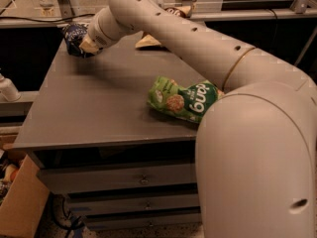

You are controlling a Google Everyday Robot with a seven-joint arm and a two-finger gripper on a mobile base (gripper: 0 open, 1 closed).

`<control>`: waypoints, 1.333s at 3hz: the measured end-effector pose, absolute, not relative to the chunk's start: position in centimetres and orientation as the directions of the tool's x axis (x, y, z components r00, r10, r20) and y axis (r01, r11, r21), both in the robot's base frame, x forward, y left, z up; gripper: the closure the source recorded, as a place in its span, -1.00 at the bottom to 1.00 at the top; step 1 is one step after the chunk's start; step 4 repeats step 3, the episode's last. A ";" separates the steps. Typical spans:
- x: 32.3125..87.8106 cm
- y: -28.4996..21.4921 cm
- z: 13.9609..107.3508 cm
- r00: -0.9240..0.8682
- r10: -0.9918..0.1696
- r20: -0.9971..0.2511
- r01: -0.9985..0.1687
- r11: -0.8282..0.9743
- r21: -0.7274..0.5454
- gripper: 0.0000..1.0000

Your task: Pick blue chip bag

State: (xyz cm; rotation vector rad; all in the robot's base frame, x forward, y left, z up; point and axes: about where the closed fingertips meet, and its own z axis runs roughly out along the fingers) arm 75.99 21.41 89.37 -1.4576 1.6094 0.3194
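Observation:
The blue chip bag (73,35) is a small dark navy crinkled bag at the far left corner of the grey table (99,108). My gripper (85,45) is shut on its right side, with the tan fingers (88,43) pressed into the bag. The bag looks lifted a little off the tabletop, with a shadow below it. My big white arm reaches in from the lower right across the table and hides the bag's right edge.
A larger green bag (182,100) lies in the middle right of the table. A brown-and-tan bag (148,41) lies at the back, partly behind my arm. Drawers (143,180) sit below the tabletop. A cardboard box (20,207) stands on the floor at the lower left.

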 end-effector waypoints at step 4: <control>74.5 22.8 95.6 0.219 -0.509 -0.832 -0.892 0.240 -0.382 1.00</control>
